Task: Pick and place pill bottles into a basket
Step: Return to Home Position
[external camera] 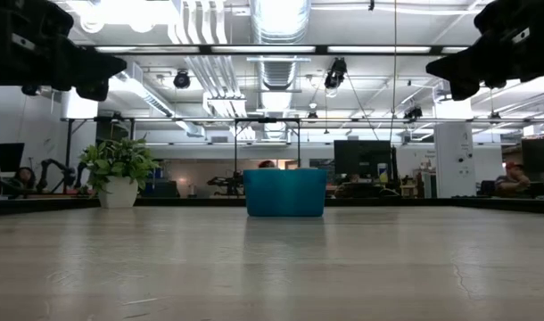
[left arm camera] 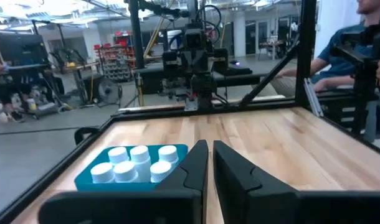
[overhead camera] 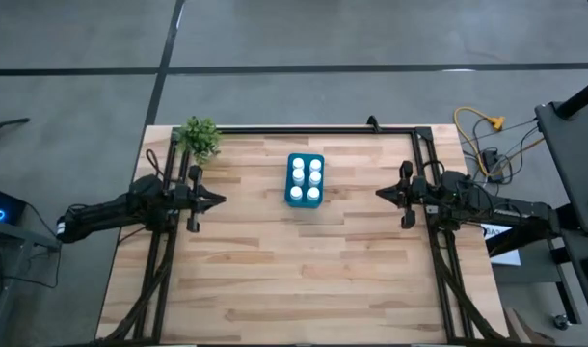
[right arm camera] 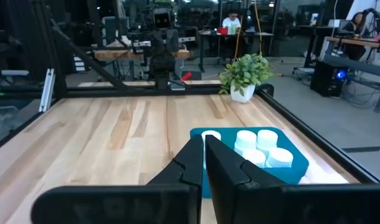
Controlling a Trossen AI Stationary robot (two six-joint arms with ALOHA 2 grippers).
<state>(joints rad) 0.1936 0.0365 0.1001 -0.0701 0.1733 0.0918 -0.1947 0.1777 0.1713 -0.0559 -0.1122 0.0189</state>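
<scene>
The teal-blue basket [overhead camera: 305, 180] stands on the table's far middle, with several white-capped pill bottles [overhead camera: 306, 179] upright inside it. It also shows in the low view [external camera: 284, 193], the left wrist view [left arm camera: 124, 175] and the right wrist view [right arm camera: 289, 168]. My left gripper [overhead camera: 220, 200] is shut and empty, held above the table left of the basket. My right gripper [overhead camera: 380, 194] is shut and empty, held above the table right of the basket. Both point toward the basket.
A small green plant in a white pot [overhead camera: 199, 138] stands at the table's far left corner. A black frame rail [overhead camera: 313, 129] runs along the far edge. People sit at desks in the room beyond [left arm camera: 346, 50]. Bare wood lies on the near half [overhead camera: 294, 280].
</scene>
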